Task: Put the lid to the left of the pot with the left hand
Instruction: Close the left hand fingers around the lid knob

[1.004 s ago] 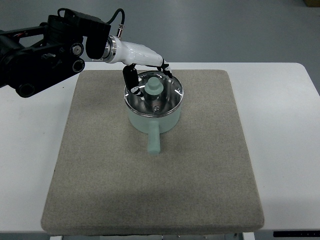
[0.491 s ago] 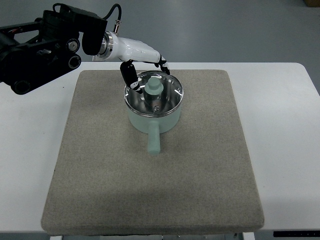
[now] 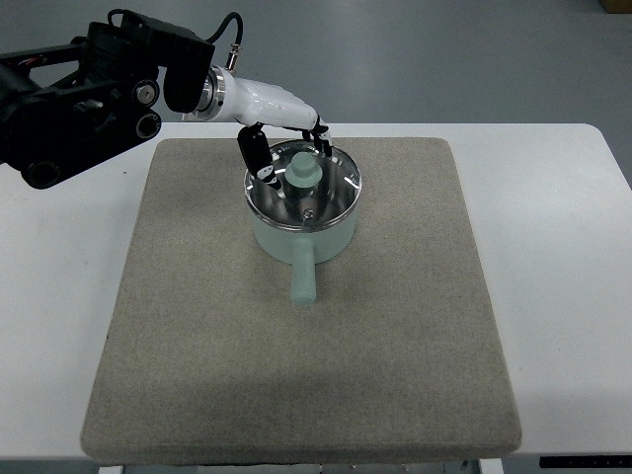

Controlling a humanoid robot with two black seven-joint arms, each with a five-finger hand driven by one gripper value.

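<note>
Your left arm [image 3: 89, 94] comes in from the upper left corner, black at the joints and white at the wrist. The left robot hand [image 3: 281, 133] sits over the far left rim of the lid [image 3: 304, 188], its dark fingers [image 3: 255, 156] spread and curling down around the pale green knob [image 3: 302, 171]; you cannot tell whether they grip it. The lid rests on the mint pot [image 3: 301, 232], whose handle [image 3: 302, 276] points toward you, on the grey mat [image 3: 296, 375] covering the white surface [image 3: 563, 296].

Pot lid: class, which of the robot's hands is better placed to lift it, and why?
Left. The left hand hangs right over the lid beside its knob; no right arm shows.
</note>
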